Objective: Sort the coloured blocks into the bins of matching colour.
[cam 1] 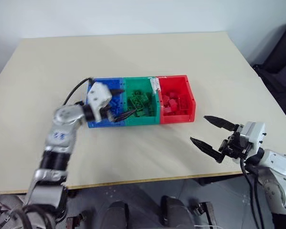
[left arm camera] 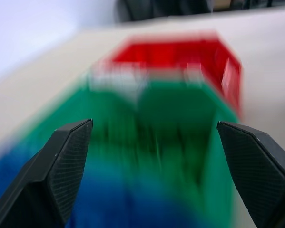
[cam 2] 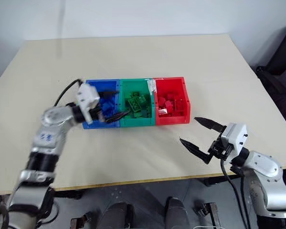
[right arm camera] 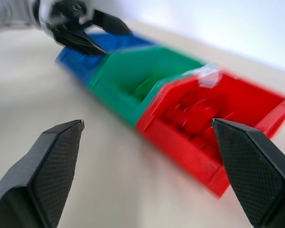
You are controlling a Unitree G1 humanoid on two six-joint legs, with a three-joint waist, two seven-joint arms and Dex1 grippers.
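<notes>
Beige counter [cam 1: 133,52] is being shown carrying the bins [cam 1: 141,101], three tubs joined in a row: blue [cam 1: 115,86] on the robot's left, green [cam 1: 133,85] in the middle, red [cam 1: 176,80] on the right. Blocks are being held in matching tubs: green blocks [cam 1: 139,102] in the green bin, red blocks [cam 1: 172,102] in the red bin, blue blocks [cam 2: 106,102] in the blue bin, partly hidden by the left arm. No loose block is being seen on the counter around the bins, so the sorting is being judged as finished or nearly so, though the parts of the counter hidden behind the arms are not being accounted for. The left gripper [cam 1: 120,114] is being held over the near edge of the blue and green bins, its jaws apart with nothing between them. The right gripper [cam 1: 213,135] is being held well apart from the bins, near the counter's front edge, its jaws wide apart and empty.
</notes>
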